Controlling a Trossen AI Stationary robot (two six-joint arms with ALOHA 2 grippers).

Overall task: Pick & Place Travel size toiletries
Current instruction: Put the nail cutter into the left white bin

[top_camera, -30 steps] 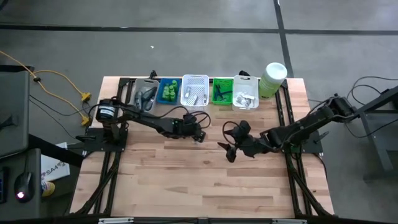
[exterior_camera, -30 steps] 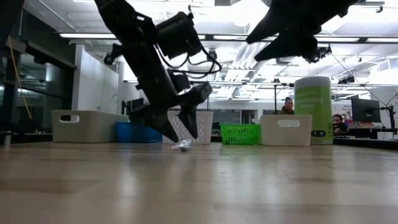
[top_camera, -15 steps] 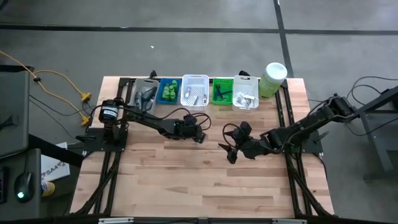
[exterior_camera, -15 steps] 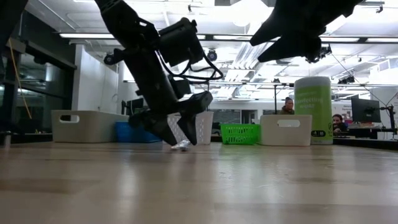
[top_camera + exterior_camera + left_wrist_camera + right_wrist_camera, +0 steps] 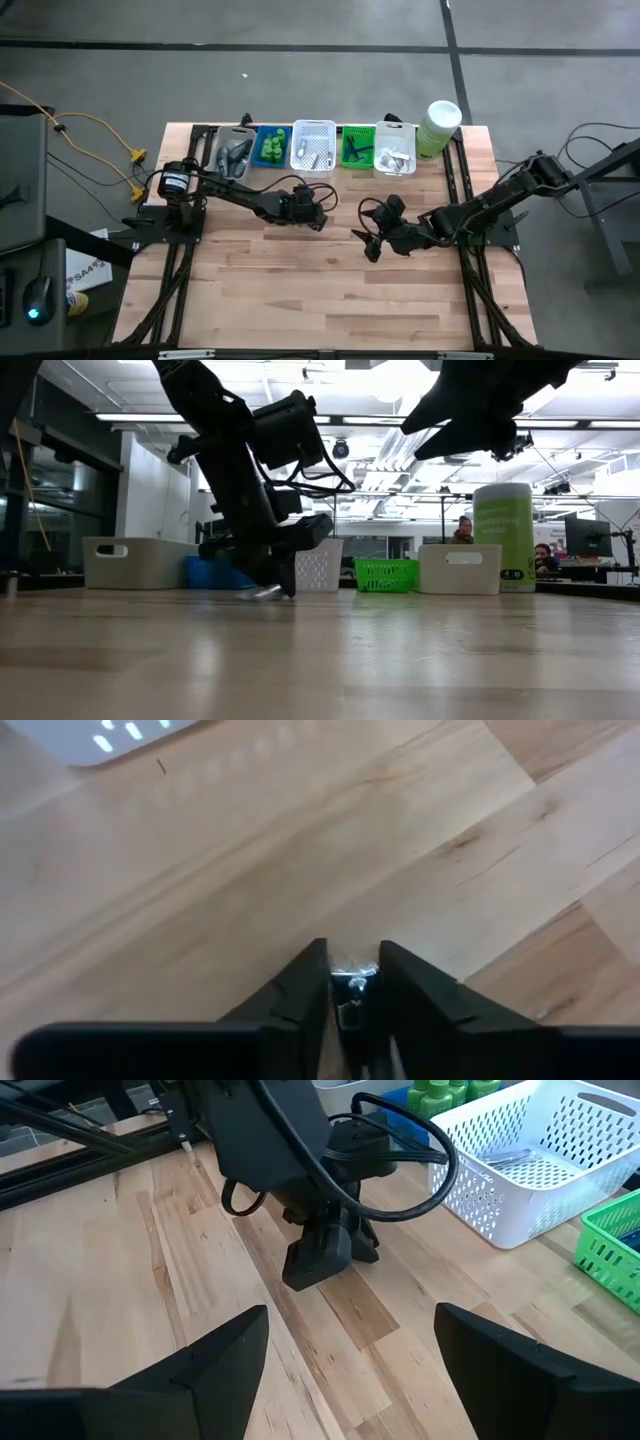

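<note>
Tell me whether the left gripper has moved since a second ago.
Yes. In the low view the left gripper has come down to the table and shifted left, away from the white basket, its fingers closing on a small silvery tube.

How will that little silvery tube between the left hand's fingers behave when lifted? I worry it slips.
The silvery tube looks tiny, so probably light. Its shiny skin may be slippery against the left hand. It seems crinkled, so likely soft and squashable rather than stiff.
</note>
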